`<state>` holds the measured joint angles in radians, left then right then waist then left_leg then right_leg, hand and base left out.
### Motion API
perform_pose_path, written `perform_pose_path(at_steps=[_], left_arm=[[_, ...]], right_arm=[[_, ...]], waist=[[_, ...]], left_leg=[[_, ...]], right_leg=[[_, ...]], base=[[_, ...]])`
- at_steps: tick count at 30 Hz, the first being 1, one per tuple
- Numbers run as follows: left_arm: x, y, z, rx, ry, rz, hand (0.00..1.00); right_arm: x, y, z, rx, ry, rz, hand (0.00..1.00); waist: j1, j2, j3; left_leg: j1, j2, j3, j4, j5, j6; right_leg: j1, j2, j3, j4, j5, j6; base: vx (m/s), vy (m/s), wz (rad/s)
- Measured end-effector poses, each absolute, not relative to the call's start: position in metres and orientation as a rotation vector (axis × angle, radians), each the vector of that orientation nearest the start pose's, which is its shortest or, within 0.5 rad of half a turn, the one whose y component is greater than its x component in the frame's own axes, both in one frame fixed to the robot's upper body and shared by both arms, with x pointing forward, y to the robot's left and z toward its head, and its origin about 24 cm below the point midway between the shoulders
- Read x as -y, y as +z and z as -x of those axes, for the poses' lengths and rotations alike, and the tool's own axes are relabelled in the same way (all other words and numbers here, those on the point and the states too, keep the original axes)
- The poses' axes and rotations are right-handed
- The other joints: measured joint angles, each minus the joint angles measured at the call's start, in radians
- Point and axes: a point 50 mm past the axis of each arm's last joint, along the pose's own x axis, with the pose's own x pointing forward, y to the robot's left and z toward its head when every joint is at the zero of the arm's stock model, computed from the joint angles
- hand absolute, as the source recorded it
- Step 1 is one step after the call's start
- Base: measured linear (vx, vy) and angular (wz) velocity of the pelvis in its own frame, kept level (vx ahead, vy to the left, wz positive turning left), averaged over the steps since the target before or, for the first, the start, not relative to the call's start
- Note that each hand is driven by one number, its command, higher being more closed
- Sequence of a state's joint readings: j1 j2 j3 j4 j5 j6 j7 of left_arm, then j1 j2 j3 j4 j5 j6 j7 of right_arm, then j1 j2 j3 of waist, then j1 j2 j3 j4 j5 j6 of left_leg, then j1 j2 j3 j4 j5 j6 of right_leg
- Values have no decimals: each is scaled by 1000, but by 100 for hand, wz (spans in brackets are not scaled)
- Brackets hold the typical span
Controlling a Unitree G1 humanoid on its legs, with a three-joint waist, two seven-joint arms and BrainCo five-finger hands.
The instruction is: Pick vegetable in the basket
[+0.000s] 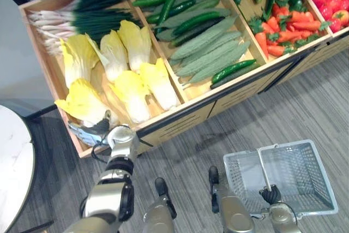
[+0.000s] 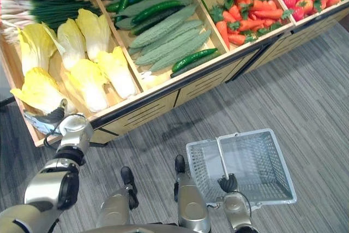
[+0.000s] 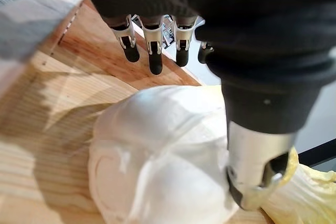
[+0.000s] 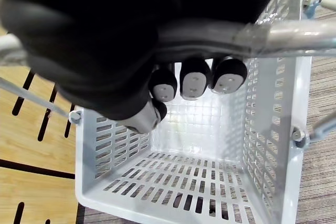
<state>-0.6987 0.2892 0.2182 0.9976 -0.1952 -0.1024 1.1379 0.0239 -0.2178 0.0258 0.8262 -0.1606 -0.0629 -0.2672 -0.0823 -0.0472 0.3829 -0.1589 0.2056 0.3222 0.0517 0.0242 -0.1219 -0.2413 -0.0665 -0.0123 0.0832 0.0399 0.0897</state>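
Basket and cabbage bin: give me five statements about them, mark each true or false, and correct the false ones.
1. The basket holds nothing. True.
2. The right hand hangs open beside the basket. False: its fingers are curled round the basket's handle.
3. The left hand is at the napa cabbage nearest the robot. True.
4. That napa cabbage hangs in the air, clear of the bin. False: it lies on the wooden bin, with the left hand's fingers straight above it.
5. The carrots share the cabbages' compartment. False: they lie further right, past the cucumbers.
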Motion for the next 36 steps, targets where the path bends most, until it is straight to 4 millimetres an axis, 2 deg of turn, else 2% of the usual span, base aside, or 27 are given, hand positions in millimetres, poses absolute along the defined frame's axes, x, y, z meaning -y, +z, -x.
perform_pose_path(at_steps=[4,5,9,10,13,21,27,36], left_arm=[[-291,83,-332,-121,1393,-10,0],[-294,88,-334,-112,1393,-10,100],[-294,101,-345,-96,1276,21,100],[-294,109,-350,-71,1242,29,100],[-296,117,-353,-48,1231,23,100],[-290,119,-359,-32,1128,-23,100],[-286,119,-361,-26,1101,-56,100],[-285,120,-361,-15,1097,0,100]], right_arm=[[230,-107,-174,-694,-220,465,100],[229,-107,-174,-688,-216,464,100],[227,-106,-176,-674,-201,458,100],[225,-105,-178,-655,-187,459,100],[223,-104,-179,-644,-173,463,100],[217,-99,-192,-608,-147,469,100],[212,-94,-203,-576,-126,478,100],[213,-93,-206,-573,-134,479,100]], waist=[[1,-24,22],[2,-28,26],[3,-38,34],[4,-51,40],[5,-54,43],[10,-55,44],[15,-57,45],[16,-57,45]], left_leg=[[-14,7,28,-33,12,-18],[-19,12,32,-37,13,-19],[-19,30,62,-51,14,-21],[-22,36,77,-51,14,-21],[-32,33,80,-51,26,-25],[-33,25,84,-50,65,-14],[-34,11,83,-49,70,-13],[-31,-5,75,-64,71,-12]], right_leg=[[-45,8,10,5,11,-6],[-53,13,11,4,11,-6],[-55,24,8,-11,11,-5],[-61,26,8,-11,11,-5],[-71,24,11,-12,21,2],[-71,13,13,-11,44,-2],[-70,0,16,-11,56,-2],[-69,-12,14,-13,59,2]], base=[[-64,-44,-14],[-46,-48,-7],[-40,-61,-2],[-36,-45,-5],[-10,-11,-1],[2,-2,4],[0,0,0],[0,-3,1]])
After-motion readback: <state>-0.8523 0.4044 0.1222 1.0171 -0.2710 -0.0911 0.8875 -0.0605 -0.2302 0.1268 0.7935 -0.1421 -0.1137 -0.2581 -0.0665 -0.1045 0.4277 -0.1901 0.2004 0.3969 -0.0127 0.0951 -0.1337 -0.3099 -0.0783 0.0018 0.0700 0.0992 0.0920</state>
